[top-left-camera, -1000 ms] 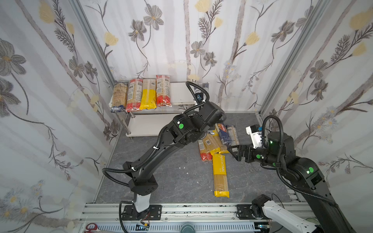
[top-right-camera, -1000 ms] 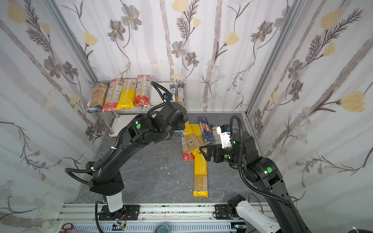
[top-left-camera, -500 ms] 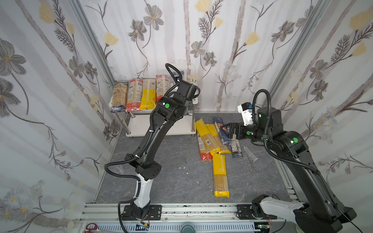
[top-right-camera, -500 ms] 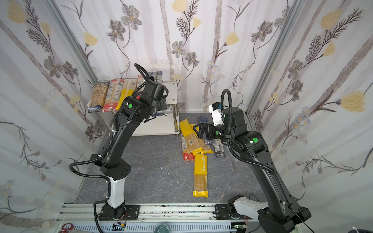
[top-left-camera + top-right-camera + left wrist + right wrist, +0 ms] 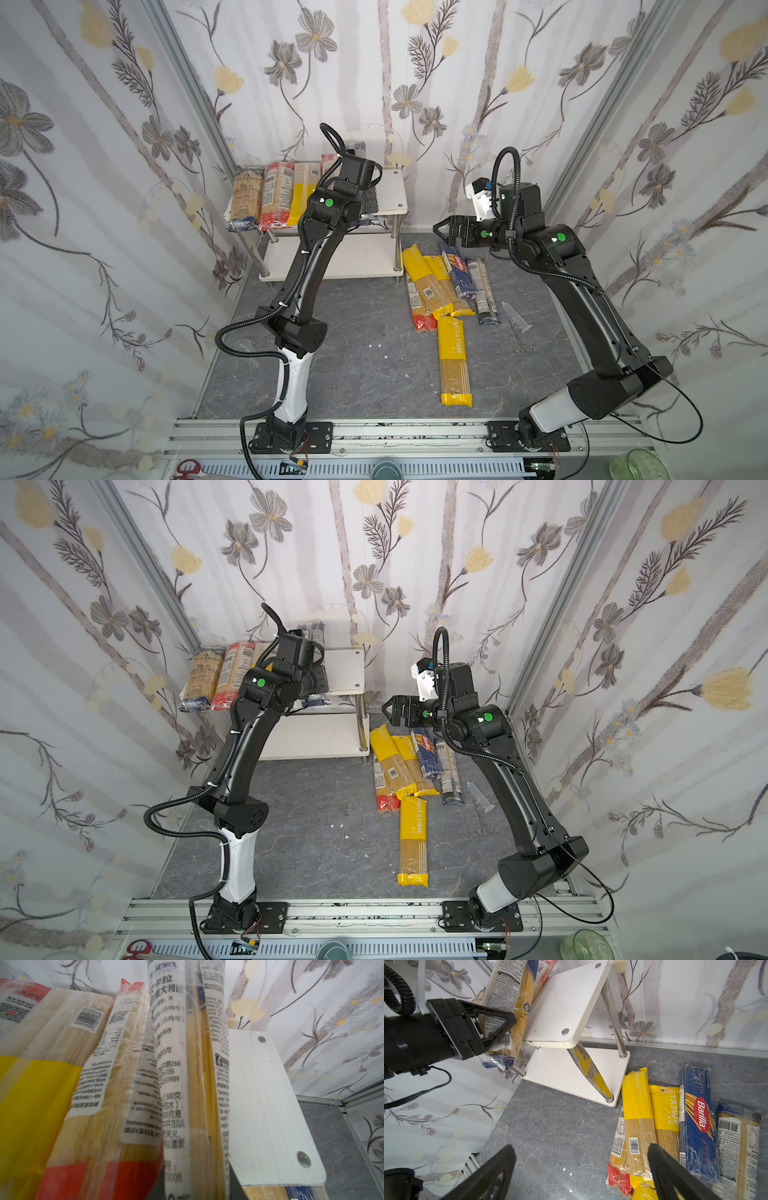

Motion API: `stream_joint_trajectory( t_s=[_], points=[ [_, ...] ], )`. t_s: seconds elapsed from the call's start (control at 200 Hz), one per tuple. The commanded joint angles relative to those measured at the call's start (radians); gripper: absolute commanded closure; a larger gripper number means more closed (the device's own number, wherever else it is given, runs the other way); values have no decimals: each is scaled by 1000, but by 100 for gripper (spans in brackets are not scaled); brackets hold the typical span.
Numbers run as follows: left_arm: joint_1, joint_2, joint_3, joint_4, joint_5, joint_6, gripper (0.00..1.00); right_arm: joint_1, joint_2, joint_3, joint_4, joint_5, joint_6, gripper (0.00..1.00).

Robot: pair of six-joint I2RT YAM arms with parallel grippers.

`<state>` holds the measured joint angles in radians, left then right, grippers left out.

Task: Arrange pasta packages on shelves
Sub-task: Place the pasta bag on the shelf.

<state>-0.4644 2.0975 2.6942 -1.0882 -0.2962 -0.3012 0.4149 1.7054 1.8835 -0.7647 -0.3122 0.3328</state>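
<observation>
Left gripper [image 5: 508,1020] was pinching a packet [image 5: 195,1064], tilted over the rack's [image 5: 386,195] top board, right next to four packets [image 5: 278,195] lying there. Right gripper [image 5: 442,228] hung beside the rack, jaws spread wide, above the loose packets [image 5: 440,282] on the floor.

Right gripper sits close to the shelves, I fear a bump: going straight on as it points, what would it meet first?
Probably the shelves: the open right gripper aims at their near corner post and lower board. Depth is unclear; the grey floor might come first.
</observation>
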Motion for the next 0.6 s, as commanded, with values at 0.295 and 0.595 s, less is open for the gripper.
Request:
stream_joint_trajectory(
  t_s=[0.295,0.595],
  points=[
    [46,17,-4,189,55,39,44,-8,42,50,28,4,30,0],
    [38,-33,-39,194,112,20,21,-9,24,45,7,27,32,0]
  ],
)
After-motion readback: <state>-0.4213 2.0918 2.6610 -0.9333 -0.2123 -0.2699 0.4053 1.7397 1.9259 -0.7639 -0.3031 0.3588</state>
